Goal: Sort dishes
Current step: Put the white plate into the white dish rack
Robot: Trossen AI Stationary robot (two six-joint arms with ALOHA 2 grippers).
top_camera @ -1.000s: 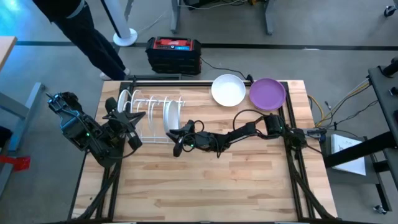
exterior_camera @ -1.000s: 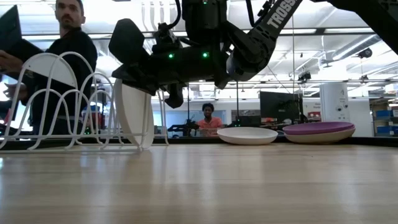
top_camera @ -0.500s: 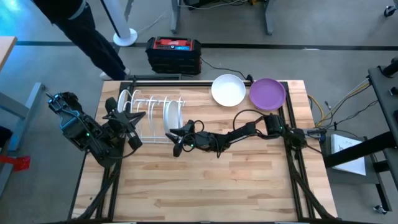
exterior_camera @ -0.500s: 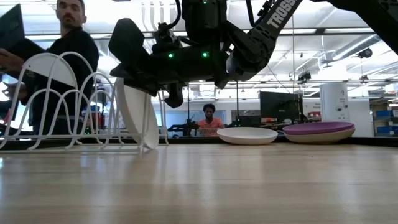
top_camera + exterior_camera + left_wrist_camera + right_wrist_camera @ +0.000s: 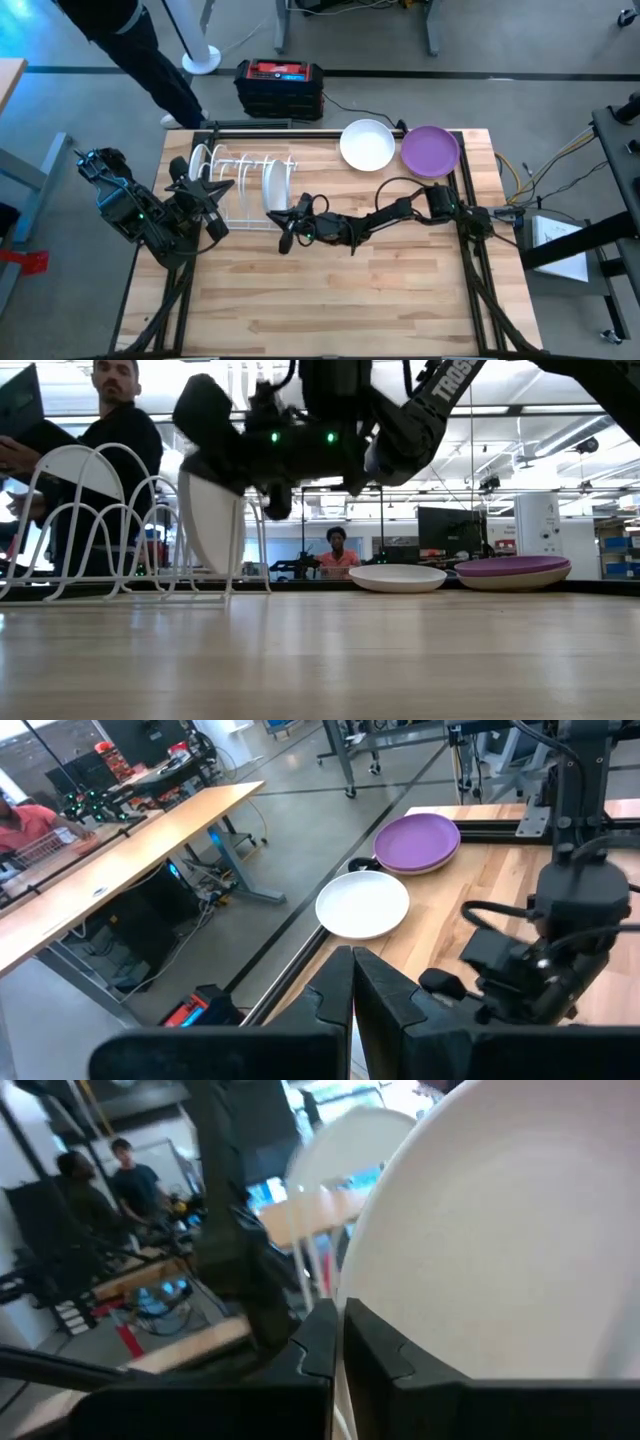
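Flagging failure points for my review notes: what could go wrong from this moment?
The right end effector holds a white plate by its rim, clear of the table at the rack: it might slip from that edge grip. The plate could also knock the rack's wires. The left end effector waits close by, so the arms might collide.

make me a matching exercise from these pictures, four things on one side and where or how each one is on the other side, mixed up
1. white plate in the right gripper
2. purple plates
3. white bowl
4. left gripper

A. at the table's far right corner
B. standing on edge at the wire dish rack
C. flat on the table, beside the purple stack
D. waiting by the rack's other end

Pairs: 1-B, 2-A, 3-C, 4-D
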